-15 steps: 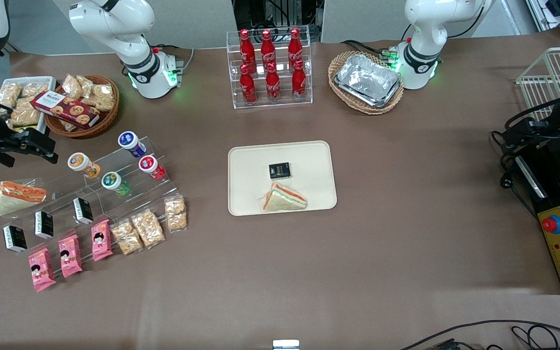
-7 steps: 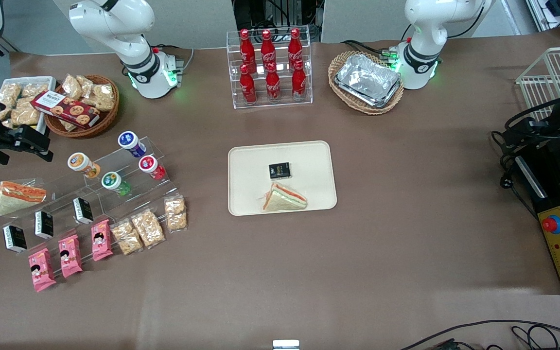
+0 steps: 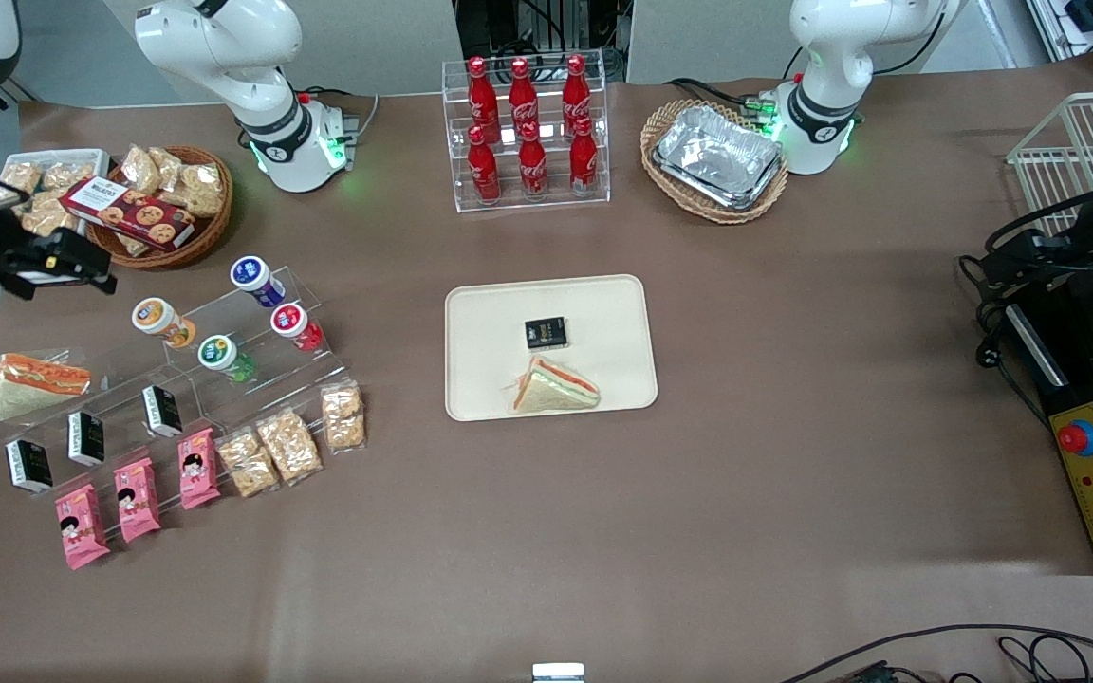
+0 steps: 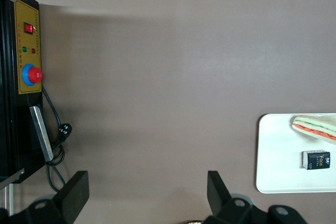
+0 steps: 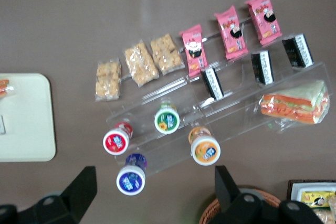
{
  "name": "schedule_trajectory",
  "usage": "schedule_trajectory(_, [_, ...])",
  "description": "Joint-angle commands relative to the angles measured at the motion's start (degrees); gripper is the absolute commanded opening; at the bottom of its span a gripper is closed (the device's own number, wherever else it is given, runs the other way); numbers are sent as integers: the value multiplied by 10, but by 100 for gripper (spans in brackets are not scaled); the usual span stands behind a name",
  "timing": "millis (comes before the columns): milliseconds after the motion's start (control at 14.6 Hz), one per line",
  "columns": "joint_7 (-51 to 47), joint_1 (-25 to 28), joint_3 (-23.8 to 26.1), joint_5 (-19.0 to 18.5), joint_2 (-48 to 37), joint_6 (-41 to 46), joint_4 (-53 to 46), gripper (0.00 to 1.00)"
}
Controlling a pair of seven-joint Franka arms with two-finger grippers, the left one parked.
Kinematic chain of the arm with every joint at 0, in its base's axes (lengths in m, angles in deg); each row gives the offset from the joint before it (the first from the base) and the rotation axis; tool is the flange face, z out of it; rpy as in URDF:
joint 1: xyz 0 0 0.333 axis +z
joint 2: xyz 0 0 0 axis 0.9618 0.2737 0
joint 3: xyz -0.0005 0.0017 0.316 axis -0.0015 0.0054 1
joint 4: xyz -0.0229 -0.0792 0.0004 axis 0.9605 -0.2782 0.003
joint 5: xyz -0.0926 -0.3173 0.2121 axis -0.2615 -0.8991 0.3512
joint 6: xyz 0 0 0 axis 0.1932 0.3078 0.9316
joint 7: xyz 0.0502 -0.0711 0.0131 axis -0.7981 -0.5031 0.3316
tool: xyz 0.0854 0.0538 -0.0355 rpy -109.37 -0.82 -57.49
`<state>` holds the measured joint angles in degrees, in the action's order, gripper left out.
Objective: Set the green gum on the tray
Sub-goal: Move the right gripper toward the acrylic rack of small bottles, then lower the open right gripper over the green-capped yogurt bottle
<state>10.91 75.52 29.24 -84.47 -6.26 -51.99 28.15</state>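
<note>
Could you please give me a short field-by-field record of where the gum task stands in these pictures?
target: green gum, on the clear stepped rack among the other canisters
destination: tray, holding a sandwich and a small black box
gripper: gripper open, empty, raised above the table toward the working arm's end, not at the rack
task state: gum not yet picked up

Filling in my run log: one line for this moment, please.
gripper: open, above table near cookie basket | green gum: on acrylic rack, ungrasped | tray: holds sandwich, black pack
</note>
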Motion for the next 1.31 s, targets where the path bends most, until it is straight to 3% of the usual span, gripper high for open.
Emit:
schedule_trajectory(0, [26,-10,2,-7,-98,-42,134,100])
schedule_trajectory(412, [41,-13,-2,-7,-112,-70,176,100])
schedule_trajectory(824, [54,-13,-10,-7,-93,-225,288,100])
schedule_trajectory(1237, [54,-11,-9,-6,-28,-329,335,100])
